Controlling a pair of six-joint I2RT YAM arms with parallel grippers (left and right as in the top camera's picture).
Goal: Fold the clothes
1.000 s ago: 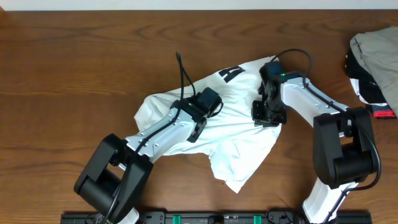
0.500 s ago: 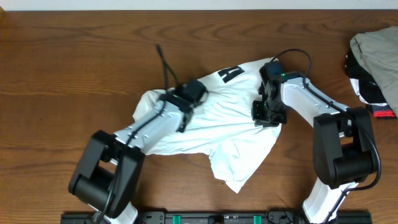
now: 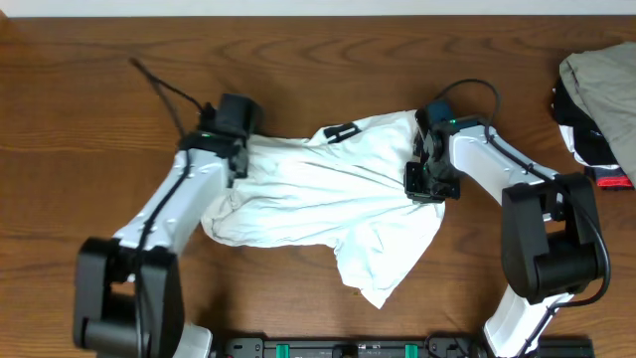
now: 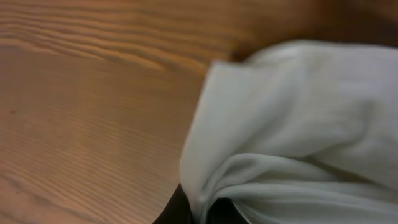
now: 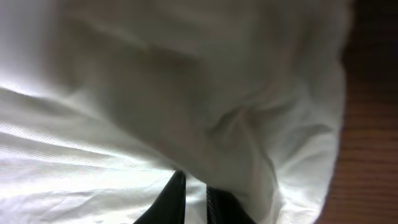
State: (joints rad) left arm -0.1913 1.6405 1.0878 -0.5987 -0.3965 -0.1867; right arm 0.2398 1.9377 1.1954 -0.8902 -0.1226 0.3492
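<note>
The white T-shirt [image 3: 328, 194] lies crumpled and stretched across the middle of the wooden table, a bit of black lettering [image 3: 343, 131] showing at its far edge. My left gripper [image 3: 238, 151] is at the shirt's far-left corner, shut on a pinched fold of the white cloth [image 4: 286, 124], which bunches between its dark fingertips [image 4: 180, 208]. My right gripper [image 3: 428, 185] rests on the shirt's right side. In the right wrist view its fingers [image 5: 173, 198] stand a narrow strip apart with white fabric [image 5: 155, 93] between and draped over them.
A heap of beige-grey, black and red garments [image 3: 599, 94] lies at the far right edge. A black rail [image 3: 348, 348] runs along the front edge. Bare wood [image 3: 89, 119] surrounds the shirt.
My left gripper closed on the shirt and carried its edge up and to the left, stretching the cloth and dragging the lettering left. The right gripper stayed put while its jaws narrowed.
</note>
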